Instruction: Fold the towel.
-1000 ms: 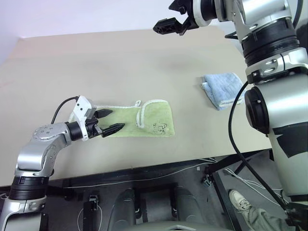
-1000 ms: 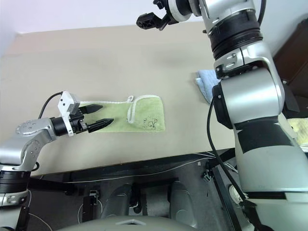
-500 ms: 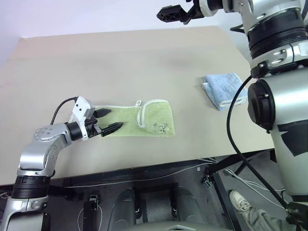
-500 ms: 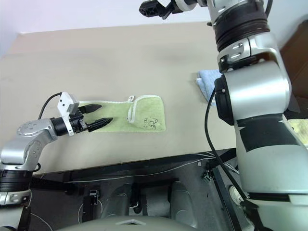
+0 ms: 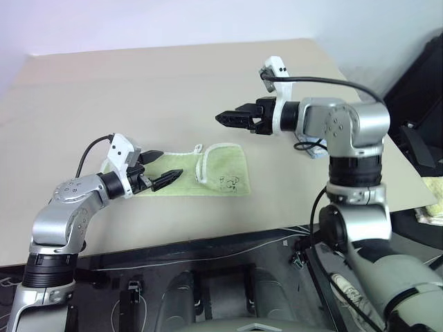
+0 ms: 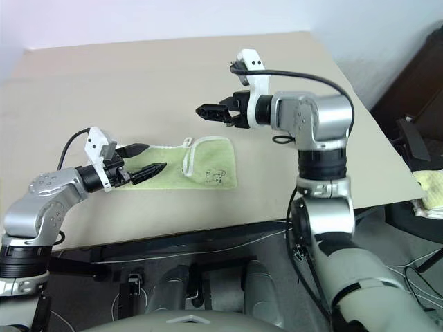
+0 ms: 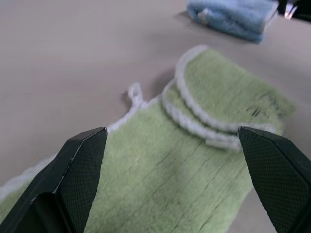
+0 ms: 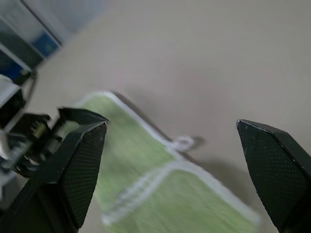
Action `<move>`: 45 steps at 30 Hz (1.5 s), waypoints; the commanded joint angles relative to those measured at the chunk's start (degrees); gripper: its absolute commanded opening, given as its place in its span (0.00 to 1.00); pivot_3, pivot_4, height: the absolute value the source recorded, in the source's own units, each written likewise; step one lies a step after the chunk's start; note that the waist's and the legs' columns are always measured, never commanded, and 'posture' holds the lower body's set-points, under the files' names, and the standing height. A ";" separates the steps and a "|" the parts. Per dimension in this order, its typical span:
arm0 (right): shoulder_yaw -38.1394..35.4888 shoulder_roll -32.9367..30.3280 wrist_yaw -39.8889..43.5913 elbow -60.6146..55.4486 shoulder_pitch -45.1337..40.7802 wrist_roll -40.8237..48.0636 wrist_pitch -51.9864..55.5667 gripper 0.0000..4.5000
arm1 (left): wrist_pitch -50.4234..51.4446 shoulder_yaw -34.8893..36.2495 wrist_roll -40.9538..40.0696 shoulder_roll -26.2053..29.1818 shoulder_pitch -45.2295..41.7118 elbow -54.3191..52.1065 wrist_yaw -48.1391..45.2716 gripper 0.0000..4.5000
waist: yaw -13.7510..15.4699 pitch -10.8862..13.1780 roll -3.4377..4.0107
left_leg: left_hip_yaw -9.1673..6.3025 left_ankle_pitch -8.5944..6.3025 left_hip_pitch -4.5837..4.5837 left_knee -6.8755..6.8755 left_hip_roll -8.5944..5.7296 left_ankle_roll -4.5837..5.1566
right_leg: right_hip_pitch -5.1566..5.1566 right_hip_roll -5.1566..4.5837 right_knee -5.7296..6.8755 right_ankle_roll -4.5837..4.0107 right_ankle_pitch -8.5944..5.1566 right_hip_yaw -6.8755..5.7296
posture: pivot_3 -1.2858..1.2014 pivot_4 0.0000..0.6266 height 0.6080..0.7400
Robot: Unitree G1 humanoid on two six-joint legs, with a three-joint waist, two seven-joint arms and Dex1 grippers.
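The lime-green towel (image 5: 223, 170) lies flat on the tan table (image 5: 173, 83) near its front edge. Its right end is folded back over itself, showing white trim and a small dark mark. A white loop (image 7: 133, 91) sticks out from its far edge. My left gripper (image 5: 172, 163) hovers open just over the towel's left part, pointing toward the fold. My right gripper (image 5: 228, 115) hangs open in the air beyond and above the folded end, pointing left. Neither gripper touches the cloth.
A smaller light blue towel (image 7: 233, 14) lies folded on the table to the right, beyond the green one. The table's front edge runs close below the towel. Cables and a dark frame sit on the floor under it.
My right arm has swung down from high over the table's far side to the air beyond the towel's folded end. The left gripper has barely shifted. The towel has not moved.
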 commanded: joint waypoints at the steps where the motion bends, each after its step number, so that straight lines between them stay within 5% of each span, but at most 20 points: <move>1: -2.14 4.20 -5.30 -6.92 7.51 2.26 -2.52 1.00 | -1.08 1.40 -0.74 -0.79 0.01 -2.69 1.16 1.00 | 0.07 -0.01 0.00 | 0.00 0.00 0.04 0.01 0.00 0.00 | 0.08 0.00 -0.01 0.00 0.00 -0.01 | 0.52 0.24 1.00; 4: -0.07 5.45 -6.68 -9.76 14.14 3.07 -4.81 0.91 | -0.57 0.77 -2.74 -3.05 -0.53 -4.05 1.48 1.00 | 0.11 -0.01 0.00 | 0.00 0.00 0.03 0.10 -0.04 0.01 | 0.14 -0.01 -0.03 -0.01 0.00 -0.01 | 0.52 0.24 1.00; 7: 0.40 5.96 -7.05 -11.21 17.77 3.89 -8.76 0.72 | 0.01 0.37 -4.74 -5.38 -1.22 -4.74 1.32 0.86 | 0.01 -0.01 0.00 | 0.00 0.00 0.02 0.15 -0.05 0.02 | 0.15 -0.02 -0.02 -0.02 0.00 0.00 | 0.52 0.24 1.00; 17: 3.00 7.85 -11.33 -6.69 21.28 1.96 -23.83 0.00 | -5.19 -6.01 -1.57 -9.13 -5.81 2.99 -2.96 0.10 | -0.08 -0.01 0.00 | -0.07 0.04 0.18 0.13 0.01 -0.04 | 0.30 0.14 -0.04 -0.03 -0.02 0.01 | 0.52 0.24 1.00; 19: 3.34 8.84 -14.42 -3.29 21.09 0.12 -27.71 0.00 | -8.48 -7.94 1.61 -10.03 -7.67 7.43 -3.10 0.01 | -0.07 -0.01 0.00 | -0.07 0.04 0.22 0.12 0.01 -0.04 | 0.33 0.14 -0.05 -0.03 -0.02 0.01 | 0.52 0.24 1.00; 28: 8.26 10.68 -15.39 6.39 20.97 -2.38 -39.62 0.00 | -24.78 -14.10 12.44 -16.41 -14.32 26.64 -5.20 0.01 | -0.05 -0.01 0.00 | -0.09 0.03 0.33 0.09 0.01 -0.03 | 0.49 0.13 -0.13 -0.11 -0.07 0.00 | 0.52 0.24 1.00; 37: 14.53 12.17 -16.37 17.19 25.82 -8.04 -49.00 0.00 | -21.59 -13.81 13.31 -11.53 -5.06 19.83 -6.86 0.01 | -0.20 -0.02 0.00 | -0.07 0.03 0.42 -0.03 0.07 -0.04 | 0.48 0.15 -0.12 -0.09 -0.06 0.01 | 0.52 0.24 1.00; 45: 16.33 12.07 -16.09 25.03 27.59 -11.74 -58.97 0.00 | -21.48 -12.37 13.09 -12.55 -6.00 22.11 -4.17 0.01 | -0.26 -0.20 -0.01 | -0.08 -0.09 1.14 -0.10 0.37 -0.23 | 1.12 0.13 -0.33 -0.32 -0.11 0.01 | 0.52 0.24 1.00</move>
